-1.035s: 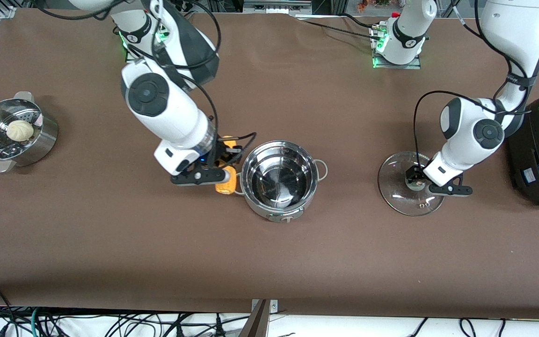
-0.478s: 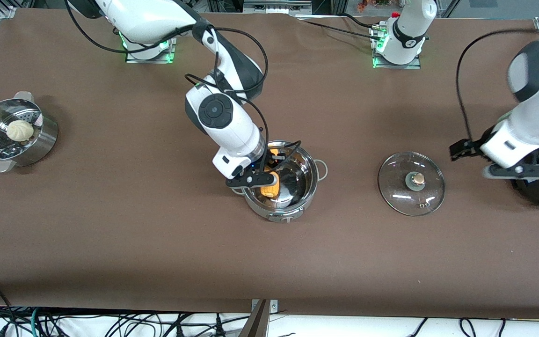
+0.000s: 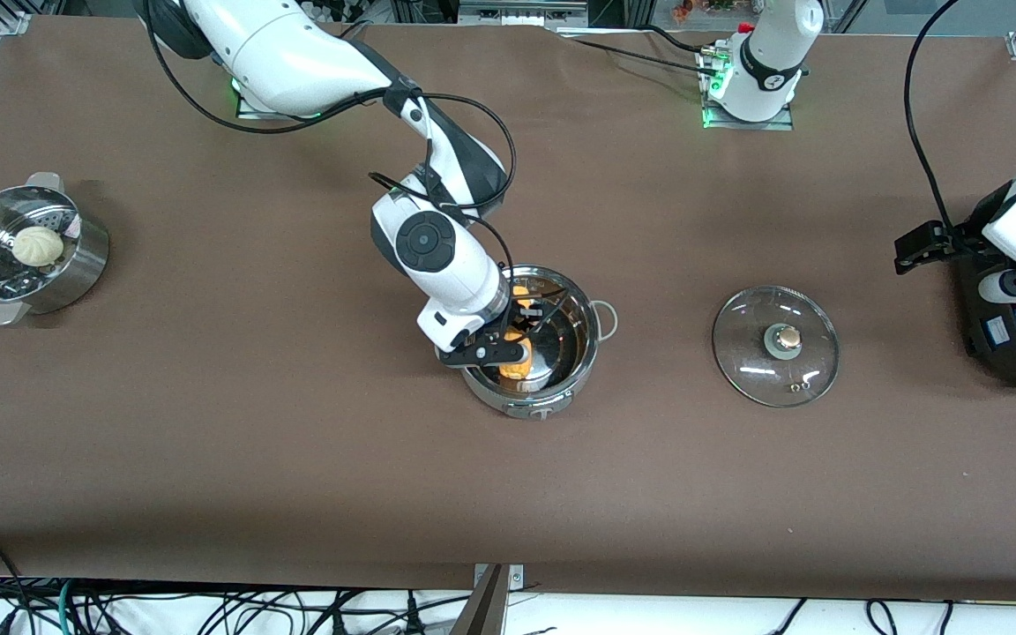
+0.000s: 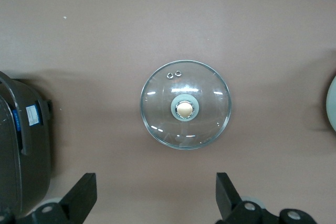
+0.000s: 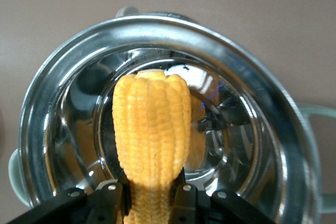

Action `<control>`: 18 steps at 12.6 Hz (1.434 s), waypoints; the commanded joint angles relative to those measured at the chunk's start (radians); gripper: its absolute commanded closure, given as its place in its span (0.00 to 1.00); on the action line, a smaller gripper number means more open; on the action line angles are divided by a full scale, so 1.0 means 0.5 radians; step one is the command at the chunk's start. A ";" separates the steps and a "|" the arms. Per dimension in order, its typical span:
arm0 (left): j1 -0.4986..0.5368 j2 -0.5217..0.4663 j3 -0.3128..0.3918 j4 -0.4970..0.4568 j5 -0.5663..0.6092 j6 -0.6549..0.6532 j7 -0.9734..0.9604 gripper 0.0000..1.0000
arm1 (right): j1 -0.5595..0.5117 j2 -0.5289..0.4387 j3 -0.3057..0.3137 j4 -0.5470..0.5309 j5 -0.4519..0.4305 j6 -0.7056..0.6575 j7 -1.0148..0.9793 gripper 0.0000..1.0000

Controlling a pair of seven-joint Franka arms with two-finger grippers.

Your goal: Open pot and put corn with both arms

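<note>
The steel pot point(image 3: 593, 338) stands open at mid-table. My right gripper point(image 3: 512, 342) is inside its rim, shut on the yellow-orange corn point(image 3: 519, 363), which hangs low over the pot's floor. The right wrist view shows the corn point(image 5: 152, 124) clamped between my fingers point(image 5: 110, 195) over the pot's shiny inside point(image 5: 247, 145). The glass lid point(image 3: 775, 346) lies flat on the table toward the left arm's end, knob up. My left gripper point(image 3: 915, 249) is open and empty, raised beside the rice cooker; its wrist view shows the lid point(image 4: 185, 104) far below the gripper point(image 4: 155, 200).
A black rice cooker point(image 3: 1015, 348) stands at the left arm's end of the table and shows in the left wrist view point(image 4: 21, 150). A steel steamer basket point(image 3: 85, 265) with a white bun point(image 3: 38, 245) stands at the right arm's end.
My right gripper carried the corn from the table beside the pot to inside it and lowered it. My left gripper let go of the lid's knob, rose and drew back toward the rice cooker.
</note>
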 commanded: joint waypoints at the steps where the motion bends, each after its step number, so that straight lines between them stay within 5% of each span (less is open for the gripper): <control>1: 0.015 -0.020 -0.013 0.036 -0.056 -0.048 -0.009 0.00 | 0.030 0.077 -0.011 0.096 -0.006 0.016 0.031 0.17; 2: 0.015 -0.026 -0.016 0.036 -0.057 -0.052 -0.009 0.00 | 0.042 0.074 -0.014 0.092 -0.018 0.013 0.028 0.00; 8: 0.006 -0.044 -0.022 0.036 -0.057 -0.055 -0.006 0.00 | 0.021 -0.210 -0.051 0.095 -0.101 -0.360 0.000 0.00; 15: 0.006 -0.050 -0.013 0.190 -0.050 -0.143 -0.009 0.00 | -0.286 -0.729 -0.360 0.086 -0.088 -1.237 -0.634 0.00; 18: 0.009 -0.047 -0.004 0.187 -0.050 -0.165 -0.009 0.00 | -0.326 -0.791 -0.675 0.089 -0.085 -1.426 -0.806 0.00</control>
